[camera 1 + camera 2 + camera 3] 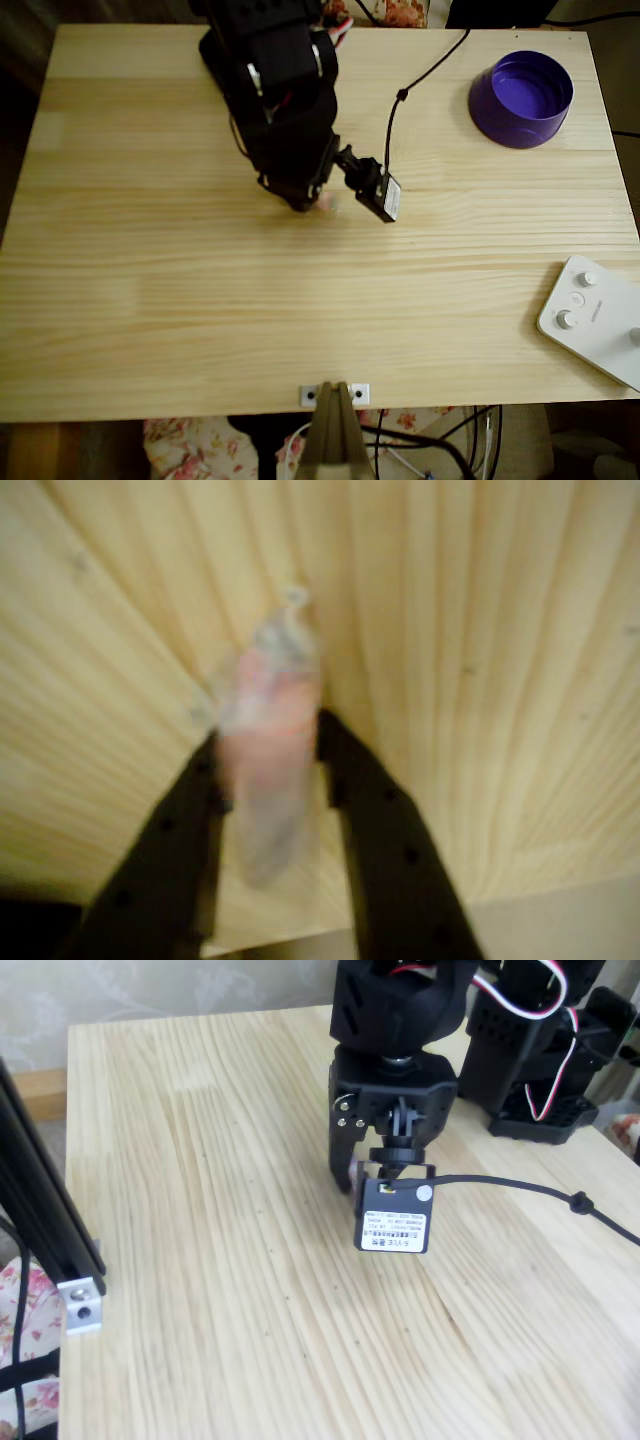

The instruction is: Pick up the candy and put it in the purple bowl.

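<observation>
A: What is seen beneath and around?
B: A pale pine table [300,300] with lengthwise grain, evenly lit. A flowered cloth [190,450] is seen below its near edge in the overhead view.
A: And behind?
B: A pale patterned wall [150,990] is seen in the fixed view.

The 2 black fingers [170,830] of the gripper [265,770] flank a blurred pinkish-white candy [268,735] in clear crinkled wrapper, which lies lengthwise between them over the pale wooden plank table [480,630].
</observation>
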You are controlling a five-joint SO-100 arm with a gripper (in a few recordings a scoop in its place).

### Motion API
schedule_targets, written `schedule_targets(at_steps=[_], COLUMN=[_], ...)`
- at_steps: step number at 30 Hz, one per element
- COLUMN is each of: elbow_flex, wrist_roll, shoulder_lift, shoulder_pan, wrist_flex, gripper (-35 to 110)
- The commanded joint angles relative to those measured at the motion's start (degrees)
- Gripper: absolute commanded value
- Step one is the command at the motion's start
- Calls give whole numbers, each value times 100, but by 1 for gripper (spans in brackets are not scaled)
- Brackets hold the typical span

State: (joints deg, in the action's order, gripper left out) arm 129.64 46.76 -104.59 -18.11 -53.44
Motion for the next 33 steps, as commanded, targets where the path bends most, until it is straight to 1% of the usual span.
schedule_targets(at_steps=[1, 8, 12, 17, 21, 23, 25, 28, 30, 33], elbow_flex=[132, 44, 114, 158, 53, -149, -554, -1371, -1942, -2470], wrist_roll=[114, -62, -167, -545, -281, -316, -571, -853, -1204, -2004], shoulder_lift=[-193, -747, -967, -958, -923, -888, -835, -677, -501, -185], shoulder_pan=[-26, -35, -158, -97, 149, 290, 404, 536, 571, 404], wrist_flex=[-35, -492, -554, -492, -729, -1055, -1591, -2285, -2566, -2628], gripper=[2, 0, 0, 10, 13, 13, 15, 14, 10, 10])
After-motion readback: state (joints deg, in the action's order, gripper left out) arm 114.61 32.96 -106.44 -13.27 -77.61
